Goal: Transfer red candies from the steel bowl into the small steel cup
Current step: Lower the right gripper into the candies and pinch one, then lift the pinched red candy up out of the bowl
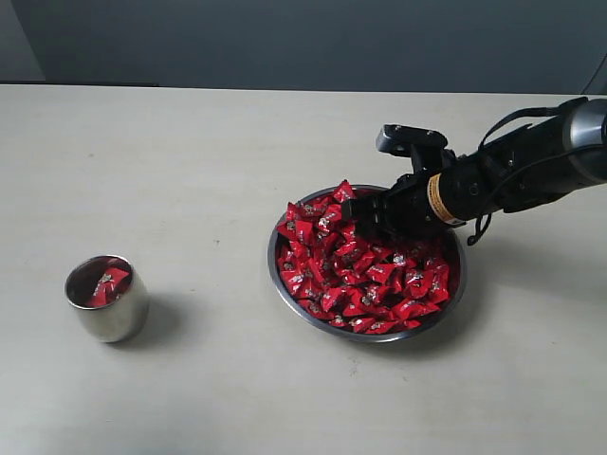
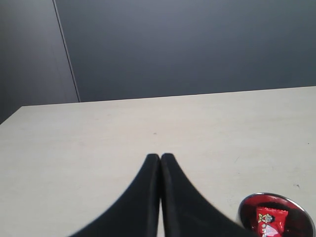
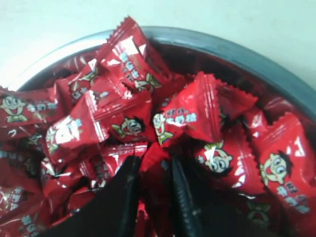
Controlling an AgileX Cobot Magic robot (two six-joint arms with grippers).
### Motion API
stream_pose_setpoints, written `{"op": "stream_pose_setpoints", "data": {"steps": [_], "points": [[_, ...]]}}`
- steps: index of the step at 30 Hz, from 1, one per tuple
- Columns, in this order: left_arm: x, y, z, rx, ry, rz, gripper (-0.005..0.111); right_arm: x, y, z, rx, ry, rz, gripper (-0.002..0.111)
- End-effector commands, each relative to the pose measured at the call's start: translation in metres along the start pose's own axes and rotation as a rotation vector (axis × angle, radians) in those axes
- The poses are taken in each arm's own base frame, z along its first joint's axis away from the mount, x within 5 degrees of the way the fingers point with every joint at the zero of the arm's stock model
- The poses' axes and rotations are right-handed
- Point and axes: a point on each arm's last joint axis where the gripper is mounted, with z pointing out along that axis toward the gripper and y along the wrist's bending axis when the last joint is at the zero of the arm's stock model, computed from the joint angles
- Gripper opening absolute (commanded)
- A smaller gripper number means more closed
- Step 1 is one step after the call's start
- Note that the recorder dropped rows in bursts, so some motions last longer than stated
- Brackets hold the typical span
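While our right claw [image 3: 154, 165] pinches a candy [image 3: 151, 152] in the bowl [image 1: 273, 270], left claw [image 2: 161, 158] pressed together, we're grasping; next, lift toward the cup [image 1: 119, 322].

Wrappers of the red candies [image 3: 187, 118]: a cartoon face beside short white characters, too blurred to read; same face on the candy in the small steel cup [image 2: 276, 195]; nothing else legible.

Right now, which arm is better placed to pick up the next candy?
Right. The right gripper is down in the steel bowl, jaws around a red candy. The left gripper is shut near the small steel cup.
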Motion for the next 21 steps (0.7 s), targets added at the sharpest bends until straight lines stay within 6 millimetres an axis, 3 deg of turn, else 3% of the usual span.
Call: {"op": "stream_pose_setpoints", "data": {"steps": [1,10,21], "points": [[0.0,0.0,0.0,-0.001,-0.007,0.0,0.0,-0.002,-0.001,0.0,0.0,-0.002,-0.011,0.016],[0.0,0.0,0.0,-0.001,-0.007,0.0,0.0,-0.006,0.002,-0.007,-0.007,-0.023,-0.018,0.016],[0.0,0.0,0.0,-0.001,-0.007,0.0,0.0,-0.032,0.023,-0.056,-0.017,-0.184,-0.07,0.016]]}}
